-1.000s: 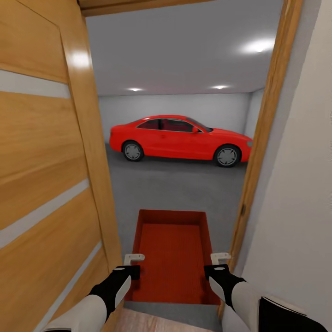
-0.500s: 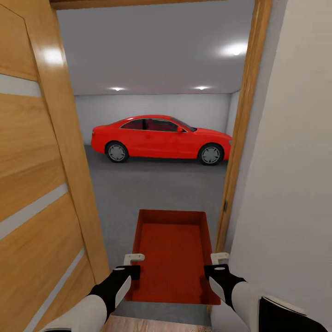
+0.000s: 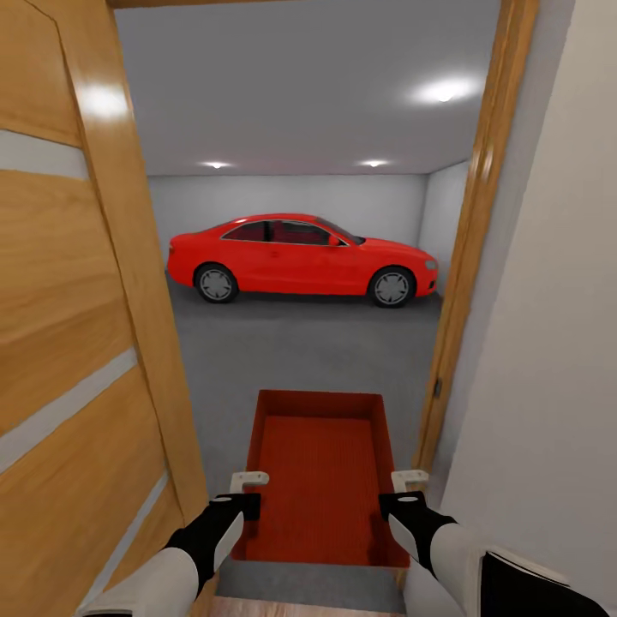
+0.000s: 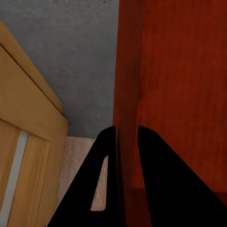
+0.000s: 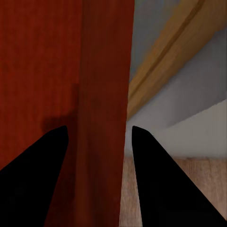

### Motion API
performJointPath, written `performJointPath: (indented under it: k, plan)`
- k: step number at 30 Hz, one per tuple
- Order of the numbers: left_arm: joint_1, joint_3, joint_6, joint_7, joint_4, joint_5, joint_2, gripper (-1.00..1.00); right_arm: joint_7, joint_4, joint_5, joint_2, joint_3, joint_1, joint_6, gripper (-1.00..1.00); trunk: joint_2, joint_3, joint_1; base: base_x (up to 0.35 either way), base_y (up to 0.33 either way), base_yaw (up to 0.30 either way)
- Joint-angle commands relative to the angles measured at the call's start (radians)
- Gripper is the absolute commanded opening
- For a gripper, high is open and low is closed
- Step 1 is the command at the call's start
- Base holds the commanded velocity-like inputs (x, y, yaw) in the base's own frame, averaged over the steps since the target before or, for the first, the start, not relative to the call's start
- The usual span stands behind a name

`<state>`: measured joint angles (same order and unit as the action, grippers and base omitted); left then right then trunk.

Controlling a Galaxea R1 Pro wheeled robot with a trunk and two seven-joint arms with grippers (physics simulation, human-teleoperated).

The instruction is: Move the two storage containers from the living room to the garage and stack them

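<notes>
One storage container (image 3: 319,476) seen from the head, carried level between left gripper (image 3: 242,495) and right gripper (image 3: 402,494), one on each long wall, right at the doorway between open wooden door (image 3: 77,343) and door frame (image 3: 476,257). Beyond, garage floor (image 3: 317,343) and red car (image 3: 300,257). Judged roughly midway: not yet set down, second bin nowhere shown.

Left wrist: black fingers (image 4: 156,189) pinched either side of the container's left wall (image 4: 126,94), jaws clamped on it; concrete and wood plank below.

Right wrist: fingers (image 5: 161,184) straddling the right wall (image 5: 104,94), gaps visible; grip contact impossible to confirm.
</notes>
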<state>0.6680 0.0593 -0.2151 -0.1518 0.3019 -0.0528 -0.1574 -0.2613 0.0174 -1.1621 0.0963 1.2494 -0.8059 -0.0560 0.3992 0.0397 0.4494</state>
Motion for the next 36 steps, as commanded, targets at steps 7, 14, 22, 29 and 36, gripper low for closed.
performJointPath:
  k: [7,14,22,29,36]
  plan:
    - [-0.001,-0.009,0.002,0.0,-0.023,0.004,0.007,-1.0,-0.003,0.0,0.007,-0.007,-0.019,-0.001,0.015,-1.0,0.001,0.0,0.001,0.122,0.26,0.0]
    - [-0.001,-0.009,0.005,-0.002,-0.023,0.004,0.006,-1.0,-0.003,0.0,0.007,-0.006,-0.019,-0.001,0.015,-1.0,0.001,0.0,0.001,0.013,0.026,-0.152]
    - [-0.001,-0.009,0.005,-0.002,-0.023,0.004,0.007,-1.0,-0.003,0.0,0.007,-0.006,-0.019,-0.001,0.015,-1.0,0.001,0.0,0.001,0.0,0.0,-0.239]
    - [0.0,-0.009,0.005,-0.002,-0.023,0.004,0.006,-1.0,-0.003,0.0,0.007,-0.006,-0.019,-0.001,0.015,-1.0,0.001,0.0,0.001,0.0,0.0,-0.177]
    - [-0.001,-0.01,0.005,-0.004,-0.023,0.003,0.007,-1.0,-0.003,0.0,0.007,-0.006,-0.019,-0.001,0.015,-1.0,0.001,0.0,0.001,0.0,0.0,-0.017]
